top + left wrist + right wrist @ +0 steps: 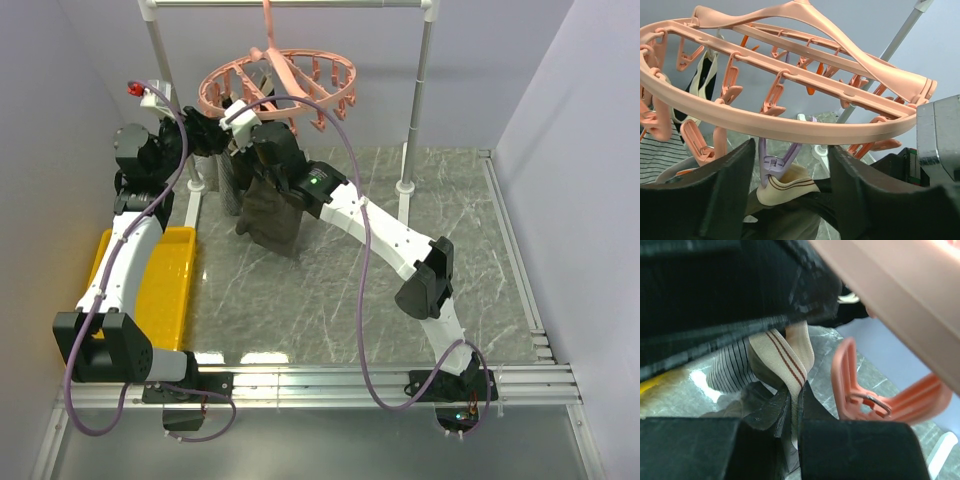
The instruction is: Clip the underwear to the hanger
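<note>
Two robot arms meet under a round salmon-pink hanger (pixel 280 85) that hangs from a white rail (pixel 290 4) over a marbled worktop (pixel 330 290). The jaws of the left arm (pixel 135 240) stand spread, with one dark finger (pixel 705 200) on each side of a lilac peg (pixel 777 162) that hangs from the hanger's ring just above them. A gap shows between the peg and each finger. The peg bites the beige waistband (pixel 790 186) of the underwear (pixel 268 215), which sits between the left jaws and slightly beyond them.

The jaws of the right arm (pixel 380 235) are pressed together on the same waistband. It is a tan strip with two dark red lines, and it rises from between them towards the ring. The grey-brown body of the underwear hangs directly below the right jaws, down towards the worktop. A salmon peg (pixel 865 395) dangles just to the right of the right jaws, and a pale striped cloth (pixel 730 370) shows beyond them on the left. A black-and-beige garment (pixel 705 80) is clipped to the ring above and to the left of the left jaws. A yellow tray (pixel 170 275) lies well to the near side of the left jaws, beneath that arm.
</note>
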